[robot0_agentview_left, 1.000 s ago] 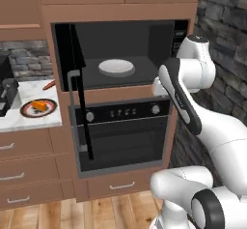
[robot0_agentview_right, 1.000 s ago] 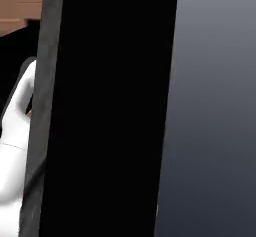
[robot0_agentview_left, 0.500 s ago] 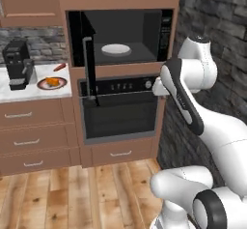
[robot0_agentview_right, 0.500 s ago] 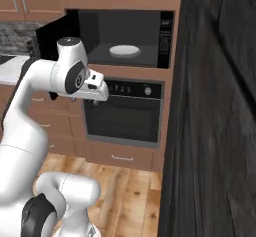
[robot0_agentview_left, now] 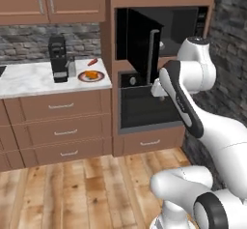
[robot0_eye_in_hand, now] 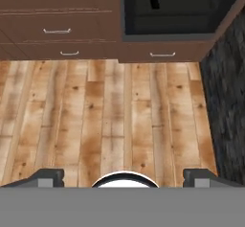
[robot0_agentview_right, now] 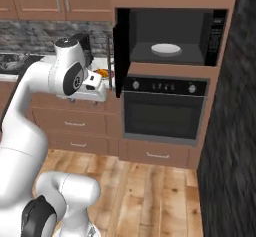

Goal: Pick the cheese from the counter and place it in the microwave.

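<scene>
Cheese [robot0_agentview_left: 91,74] sits ungrasped on its plate [robot0_agentview_left: 82,78] on the surface [robot0_agentview_left: 29,78]; microwave [robot0_agentview_right: 172,36] open; tool [robot0_eye_in_hand: 122,177] spread, empty, facing floor [robot0_eye_in_hand: 115,120].

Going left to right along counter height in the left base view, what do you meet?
Counter → black coffee machine → plate carrying the orange cheese → open black microwave door → the robot's white arm.
</scene>
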Robot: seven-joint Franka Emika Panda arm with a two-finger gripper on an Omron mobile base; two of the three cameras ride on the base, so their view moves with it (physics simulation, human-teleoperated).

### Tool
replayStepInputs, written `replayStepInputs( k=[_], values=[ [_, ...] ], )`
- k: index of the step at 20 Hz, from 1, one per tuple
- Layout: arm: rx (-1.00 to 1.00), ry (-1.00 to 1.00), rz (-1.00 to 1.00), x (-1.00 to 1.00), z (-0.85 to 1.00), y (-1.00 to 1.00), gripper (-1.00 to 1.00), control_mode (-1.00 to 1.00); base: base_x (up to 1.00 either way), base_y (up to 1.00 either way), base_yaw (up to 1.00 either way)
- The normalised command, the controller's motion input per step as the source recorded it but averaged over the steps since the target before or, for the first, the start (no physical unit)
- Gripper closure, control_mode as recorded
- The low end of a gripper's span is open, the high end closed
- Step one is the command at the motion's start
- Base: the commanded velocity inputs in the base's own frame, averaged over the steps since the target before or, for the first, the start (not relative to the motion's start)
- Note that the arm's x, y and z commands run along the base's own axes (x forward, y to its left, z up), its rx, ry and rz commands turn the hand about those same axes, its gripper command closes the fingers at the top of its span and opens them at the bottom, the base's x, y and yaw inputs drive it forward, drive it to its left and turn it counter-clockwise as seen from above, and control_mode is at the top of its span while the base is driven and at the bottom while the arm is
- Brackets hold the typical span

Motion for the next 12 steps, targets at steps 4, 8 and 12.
replayStepInputs(
  k=[4,8,12],
  values=[
    [0.00,0.00,0.00,0.00,0.00,0.00,-1.00,1.00,0.73,1.00,-0.14],
    [0.00,0.00,0.00,0.00,0.00,0.00,-1.00,1.00,1.00,1.00,-0.05],
    [0.00,0.00,0.00,0.00,0.00,0.00,-1.00,1.00,1.00,0.92,0.00]
  ],
)
